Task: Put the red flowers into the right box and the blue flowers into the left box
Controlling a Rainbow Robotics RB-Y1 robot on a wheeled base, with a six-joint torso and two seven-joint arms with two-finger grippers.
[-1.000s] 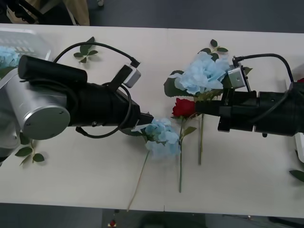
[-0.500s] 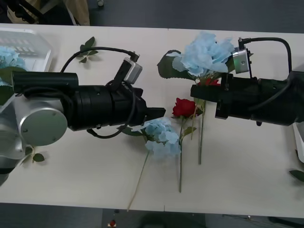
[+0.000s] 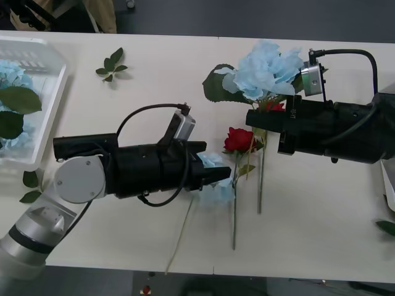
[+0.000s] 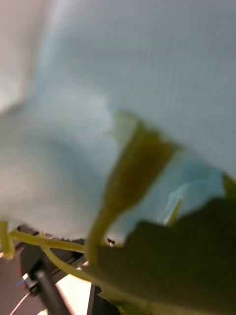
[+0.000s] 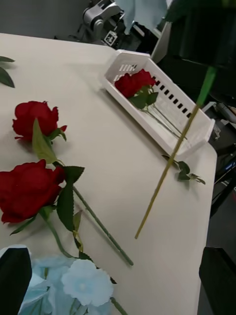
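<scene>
Nearest, toward the tabletop's front edge, found the left gripper spread open well above a lying blue flower. Just beyond, noted a red rose flat on the tabletop's middle. Farther back, saw the right gripper clamped on a lifted blue flower, stem hanging free. At the far left corner, spotted the left box.

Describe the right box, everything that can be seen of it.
The right box is a shallow white plastic tray with a raised rim and slotted side walls, lying flat near the table's corner. At least one red rose lies inside, its stem running along the bottom. A loose green leaf sprig lies on the table just outside it.
</scene>
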